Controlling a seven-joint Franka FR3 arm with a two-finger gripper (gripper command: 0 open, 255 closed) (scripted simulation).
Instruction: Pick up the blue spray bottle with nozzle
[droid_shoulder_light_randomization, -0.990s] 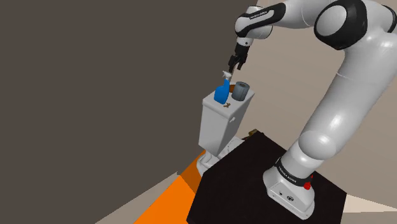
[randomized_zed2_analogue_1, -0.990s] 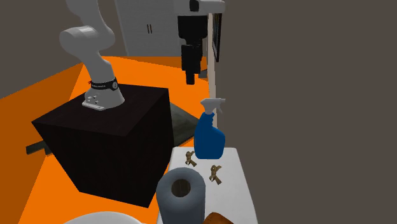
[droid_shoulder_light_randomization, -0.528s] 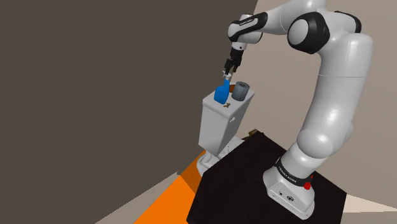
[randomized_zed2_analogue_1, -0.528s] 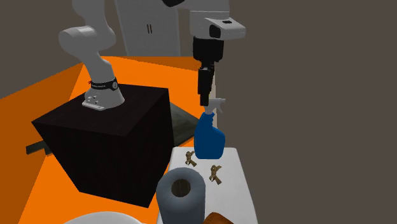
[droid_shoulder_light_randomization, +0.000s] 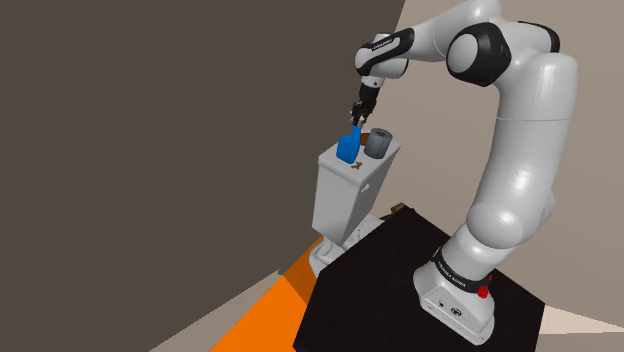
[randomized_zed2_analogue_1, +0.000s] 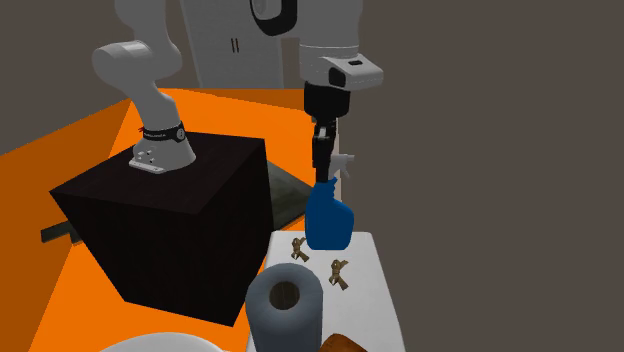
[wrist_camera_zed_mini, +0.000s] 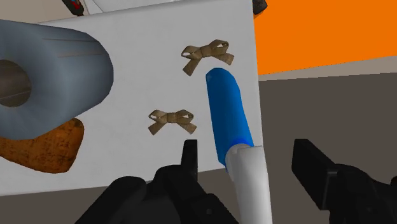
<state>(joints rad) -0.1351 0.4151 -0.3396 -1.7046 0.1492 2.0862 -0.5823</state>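
My gripper (wrist_camera_zed_mini: 247, 154) stands wide open astride the white nozzle (wrist_camera_zed_mini: 249, 181) of the blue spray bottle (wrist_camera_zed_mini: 227, 114), positioned so closing should clamp the neck.

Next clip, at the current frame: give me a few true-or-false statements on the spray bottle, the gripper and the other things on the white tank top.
1. The blue spray bottle stands upright on the white tank lid. True.
2. The gripper is shut on the bottle. False: its fingers stand apart on either side of the white nozzle, not touching it.
3. Two tan bows lie on the lid. True.
4. The grey roll lies on the orange floor. False: it lies on the lid.
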